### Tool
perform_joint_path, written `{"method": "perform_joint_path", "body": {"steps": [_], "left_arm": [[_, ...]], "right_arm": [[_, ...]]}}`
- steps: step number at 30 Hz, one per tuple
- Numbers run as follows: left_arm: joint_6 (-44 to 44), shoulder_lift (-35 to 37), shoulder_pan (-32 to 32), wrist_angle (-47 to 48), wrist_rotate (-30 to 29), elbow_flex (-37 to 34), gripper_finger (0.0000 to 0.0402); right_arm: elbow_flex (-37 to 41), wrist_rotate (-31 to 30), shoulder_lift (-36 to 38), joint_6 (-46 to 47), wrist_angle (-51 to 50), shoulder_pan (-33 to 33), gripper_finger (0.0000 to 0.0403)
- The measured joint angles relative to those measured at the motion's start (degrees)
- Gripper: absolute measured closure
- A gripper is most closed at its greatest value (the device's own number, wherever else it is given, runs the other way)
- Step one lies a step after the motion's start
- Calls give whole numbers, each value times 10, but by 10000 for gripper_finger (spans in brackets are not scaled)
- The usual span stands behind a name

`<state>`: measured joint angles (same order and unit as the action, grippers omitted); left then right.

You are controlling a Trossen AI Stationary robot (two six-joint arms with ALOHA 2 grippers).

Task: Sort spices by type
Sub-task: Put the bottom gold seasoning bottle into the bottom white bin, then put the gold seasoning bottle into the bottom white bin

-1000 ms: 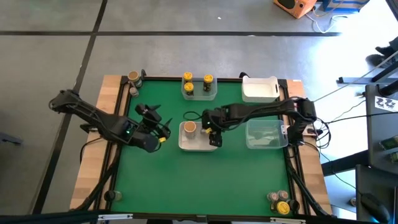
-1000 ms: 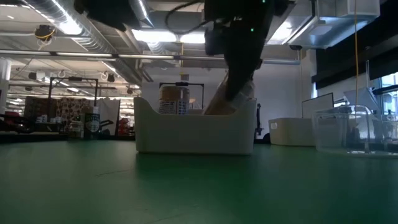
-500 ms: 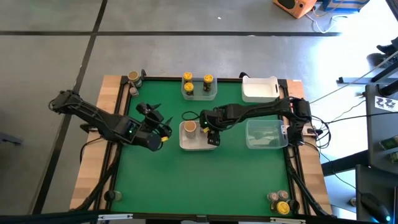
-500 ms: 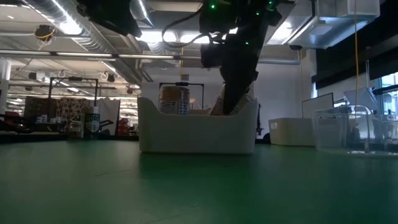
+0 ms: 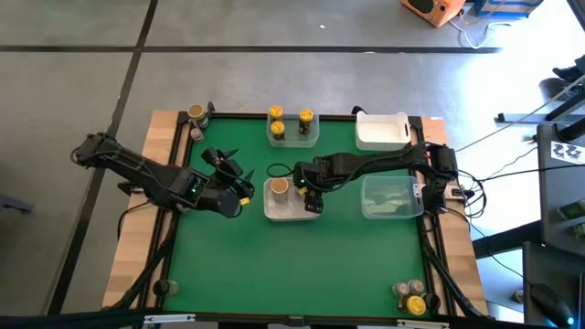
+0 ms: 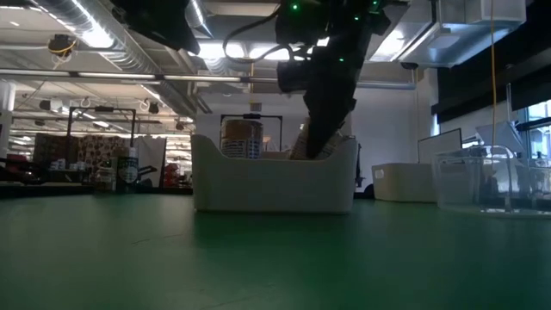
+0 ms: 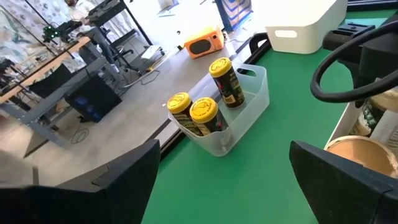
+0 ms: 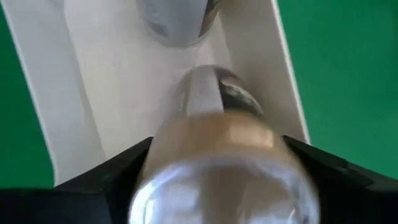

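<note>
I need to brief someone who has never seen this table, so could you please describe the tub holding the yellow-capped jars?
Start at the green table and go to the middle of its far edge. There stands a small clear tub, left of the empty white tub. It alone holds three yellow-capped jars; the white tub under the right gripper holds tan-capped ones.

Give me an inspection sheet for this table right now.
Surface: green mat, wooden edges.
Job's things: three yellow-capped jars in a clear tub; tan-capped jar in the middle white tub; more jars at three corners.
Clutter: empty white tub, clear tub.
Grippers: right tool in the middle tub, a jar between its fingers; left tool open beside it.
Cables: black loop.
Surroundings: grey floor.
</note>
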<state>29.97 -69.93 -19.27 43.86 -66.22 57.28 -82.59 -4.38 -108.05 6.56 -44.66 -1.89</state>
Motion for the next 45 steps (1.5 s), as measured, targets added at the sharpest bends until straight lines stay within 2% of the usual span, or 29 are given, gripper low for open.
{"method": "perform_joint_path", "body": {"steps": [9,17,24,29,33,38,42,45], "left_arm": [[0,0,-1,0,3,0,57],[6,0,-1,1,46,0,57],[-4,0,11,-43,59,-16,57],[37,-1,33,-38,70,-16,57],[41,-2,78,-40,108,-17,57],[15,-2,173,-37,166,-17,57],[-8,-2,259,-34,208,-17,57],[-16,-2,320,-17,230,-14,57]], "right_arm": [[0,-15,5,-1,-1,0,56],[1,5,77,20,-59,9,55],[6,-55,167,6,-58,47,55],[58,-109,214,-25,-27,62,55],[124,-116,255,-58,40,48,55],[202,-114,298,-122,180,11,55],[255,-82,312,-171,300,-34,55],[277,-55,311,-176,347,-71,55]]}}
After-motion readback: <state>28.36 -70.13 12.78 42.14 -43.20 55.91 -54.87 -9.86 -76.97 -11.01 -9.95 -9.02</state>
